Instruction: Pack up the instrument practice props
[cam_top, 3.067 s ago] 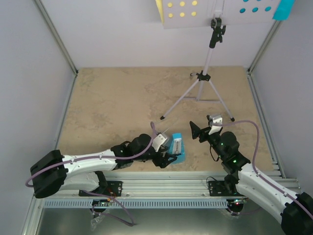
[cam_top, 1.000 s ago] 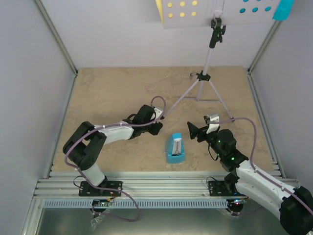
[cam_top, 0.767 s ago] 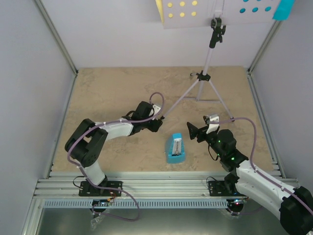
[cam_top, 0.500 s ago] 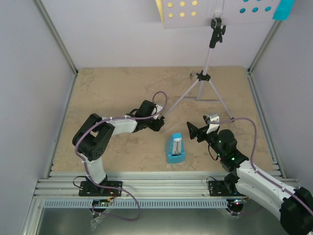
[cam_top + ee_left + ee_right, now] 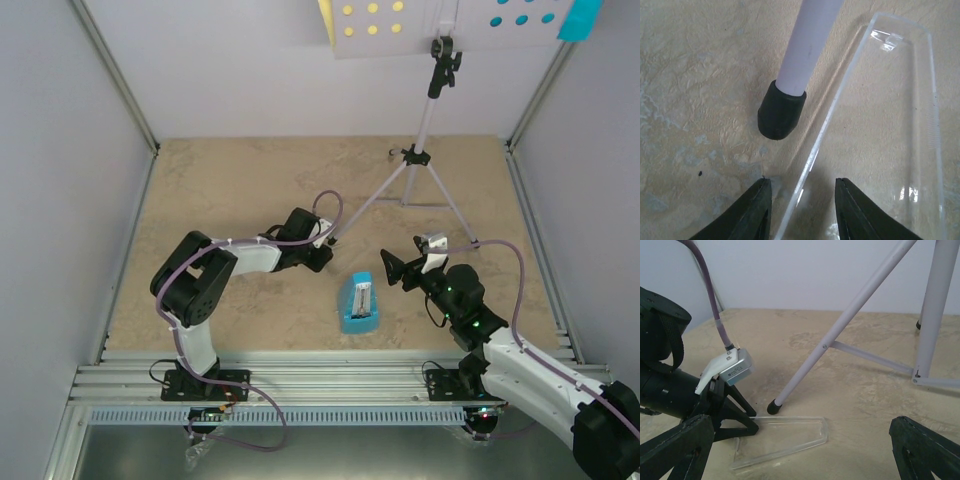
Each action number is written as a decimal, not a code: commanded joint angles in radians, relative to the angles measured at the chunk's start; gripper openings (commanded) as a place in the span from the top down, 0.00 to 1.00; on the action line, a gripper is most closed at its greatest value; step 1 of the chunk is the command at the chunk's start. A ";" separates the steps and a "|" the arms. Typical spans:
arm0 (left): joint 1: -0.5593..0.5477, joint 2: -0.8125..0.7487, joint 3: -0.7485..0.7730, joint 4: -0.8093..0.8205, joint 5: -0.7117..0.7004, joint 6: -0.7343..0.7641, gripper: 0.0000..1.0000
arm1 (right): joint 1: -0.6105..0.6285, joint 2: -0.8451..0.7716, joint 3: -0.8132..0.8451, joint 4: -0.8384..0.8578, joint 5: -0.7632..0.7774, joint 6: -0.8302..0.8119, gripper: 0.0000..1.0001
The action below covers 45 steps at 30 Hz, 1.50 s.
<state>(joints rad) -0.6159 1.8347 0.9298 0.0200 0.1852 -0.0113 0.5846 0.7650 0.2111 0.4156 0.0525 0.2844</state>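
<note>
A robotics lab test cell: plain pale grey panel walls (image 5: pixel 60 150), aluminium frame rails (image 5: pixel 340 385), beige stone-patterned bench (image 5: pixel 230 190).

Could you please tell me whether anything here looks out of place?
A clear flat plastic piece lies loose on the table beside the near foot of the music stand, its edge between the jaws of the left gripper; it looks detached from something.

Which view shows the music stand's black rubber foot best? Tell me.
Left wrist: the rubber foot is close and sharp. Right wrist shows it small and side-on; top external barely shows it.
</note>
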 commanded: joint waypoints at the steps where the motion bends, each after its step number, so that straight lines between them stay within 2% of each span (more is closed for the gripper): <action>1: 0.004 -0.006 -0.022 0.020 0.001 0.010 0.64 | -0.006 0.006 0.011 0.032 -0.012 -0.004 0.02; 10: 0.000 -0.006 -0.025 0.019 -0.011 0.009 0.77 | -0.006 0.017 0.011 0.036 -0.014 -0.005 0.02; 19: -0.036 -0.029 -0.040 0.012 -0.027 0.010 0.96 | -0.006 0.016 0.011 0.038 -0.016 -0.005 0.02; 26: -0.082 -0.090 -0.048 0.012 -0.056 -0.020 1.00 | -0.006 0.013 0.010 0.038 -0.020 -0.006 0.02; 30: -0.089 -0.153 -0.031 0.030 0.011 -0.086 1.00 | -0.006 0.005 0.013 0.027 -0.009 -0.003 0.02; 32: -0.092 -0.183 -0.013 0.027 0.033 -0.113 1.00 | -0.006 -0.030 0.003 0.019 0.020 -0.001 0.02; 38: -0.093 -0.328 -0.009 0.051 0.107 -0.188 1.00 | -0.006 -0.273 -0.053 -0.025 0.120 -0.033 0.02; 42: -0.093 -0.463 -0.044 0.075 0.108 -0.260 1.00 | -0.008 -0.445 -0.090 -0.039 0.092 -0.044 0.03; 45: -0.093 -0.571 -0.068 0.070 0.111 -0.329 1.00 | -0.007 -0.513 -0.098 -0.045 0.057 -0.036 0.02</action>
<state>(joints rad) -0.7044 1.3788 0.8890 0.0528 0.2604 -0.2352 0.5827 0.3210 0.1360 0.3965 0.1268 0.2577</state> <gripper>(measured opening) 0.043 0.976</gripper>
